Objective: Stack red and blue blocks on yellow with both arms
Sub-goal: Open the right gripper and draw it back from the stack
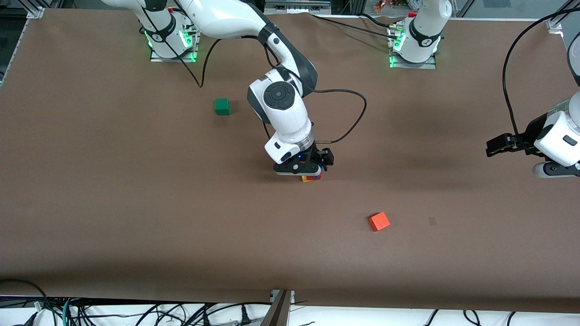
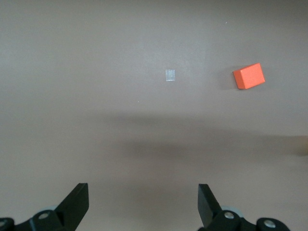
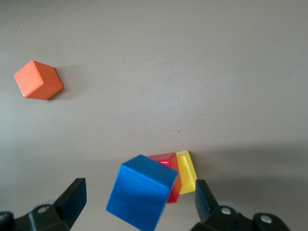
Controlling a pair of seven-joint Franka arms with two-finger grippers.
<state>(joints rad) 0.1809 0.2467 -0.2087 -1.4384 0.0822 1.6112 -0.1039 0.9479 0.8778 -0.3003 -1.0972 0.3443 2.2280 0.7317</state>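
Sitting alone toward the upper left of the front frame, a matte green cube (image 1: 222,106) rests on the brown paper-like surface (image 1: 113,190). At centre, the right gripper (image 1: 304,170) hangs fingers spread around a tilted blue cube (image 3: 141,198) over red cube (image 3: 169,174) and yellow cube (image 3: 186,171). An orange cube (image 1: 379,222) lies lower right. At the right edge, the left gripper (image 2: 143,204) waits, fingers open, empty.
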